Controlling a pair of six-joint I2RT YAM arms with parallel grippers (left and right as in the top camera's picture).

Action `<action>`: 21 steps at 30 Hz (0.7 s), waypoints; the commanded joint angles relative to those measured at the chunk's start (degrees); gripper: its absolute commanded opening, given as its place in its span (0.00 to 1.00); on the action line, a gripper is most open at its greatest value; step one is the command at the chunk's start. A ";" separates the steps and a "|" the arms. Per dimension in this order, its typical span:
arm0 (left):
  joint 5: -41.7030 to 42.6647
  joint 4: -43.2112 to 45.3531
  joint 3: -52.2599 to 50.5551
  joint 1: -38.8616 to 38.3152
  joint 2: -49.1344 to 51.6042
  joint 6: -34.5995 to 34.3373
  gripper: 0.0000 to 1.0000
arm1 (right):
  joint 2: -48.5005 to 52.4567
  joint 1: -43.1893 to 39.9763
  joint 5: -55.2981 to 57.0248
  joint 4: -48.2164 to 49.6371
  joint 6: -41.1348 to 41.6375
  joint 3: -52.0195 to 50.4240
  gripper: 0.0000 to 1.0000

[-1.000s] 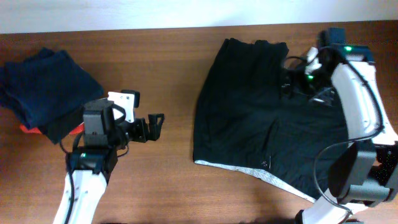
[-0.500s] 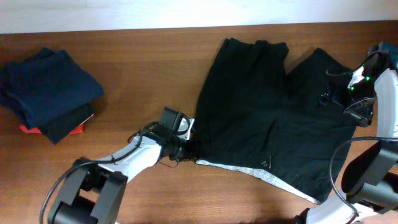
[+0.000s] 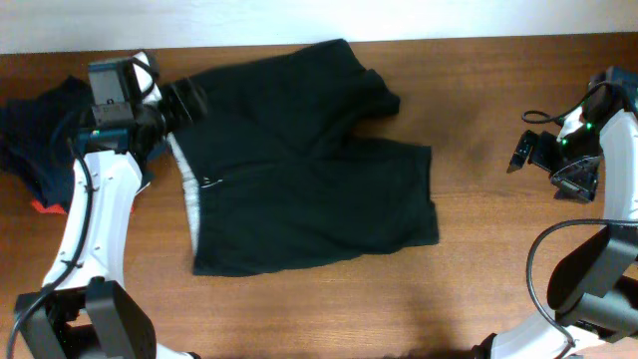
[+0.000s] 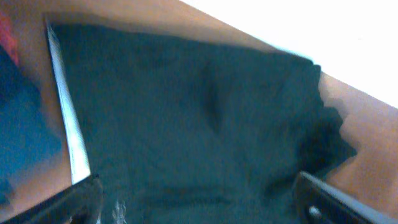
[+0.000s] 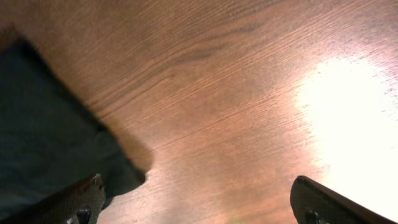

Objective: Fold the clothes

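Note:
A pair of black shorts (image 3: 299,189) lies spread flat at the table's left-centre, its white-lined waistband (image 3: 187,194) on the left and its legs pointing right. My left gripper (image 3: 184,100) is open above the shorts' back-left waistband corner. In the left wrist view the black cloth (image 4: 199,124) fills the space between the wide-apart fingers (image 4: 199,196). My right gripper (image 3: 523,150) is open and empty over bare wood at the far right. The right wrist view shows its fingers (image 5: 198,196) apart and a shorts leg edge (image 5: 43,137) at the left.
A stack of folded navy clothes (image 3: 40,140) with something red (image 3: 40,206) under it sits at the far left, just behind my left arm. It shows as blue in the left wrist view (image 4: 25,137). Brown table (image 3: 478,259) surrounds the shorts.
The shorts have moved from the right side to the left-centre and turned, waistband now on the left. My left arm swung from the front middle to the back left. The right arm moved further right.

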 commanded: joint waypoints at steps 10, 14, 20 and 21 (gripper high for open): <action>-5.29 -42.38 -2.36 -0.83 -3.87 -0.79 0.99 | -3.23 0.13 -7.28 -5.09 -0.66 -1.57 0.99; -6.54 -37.48 -11.52 -1.03 -15.41 -4.02 0.99 | -10.62 2.80 -9.27 1.53 0.37 -12.46 0.99; -5.35 -28.15 -33.09 -1.03 -31.06 -17.51 0.99 | -20.83 17.66 -10.03 19.54 11.43 -34.84 0.99; -3.78 -24.33 -37.90 -1.03 -32.13 -18.16 0.99 | -20.79 21.44 -10.01 22.73 15.15 -37.88 0.99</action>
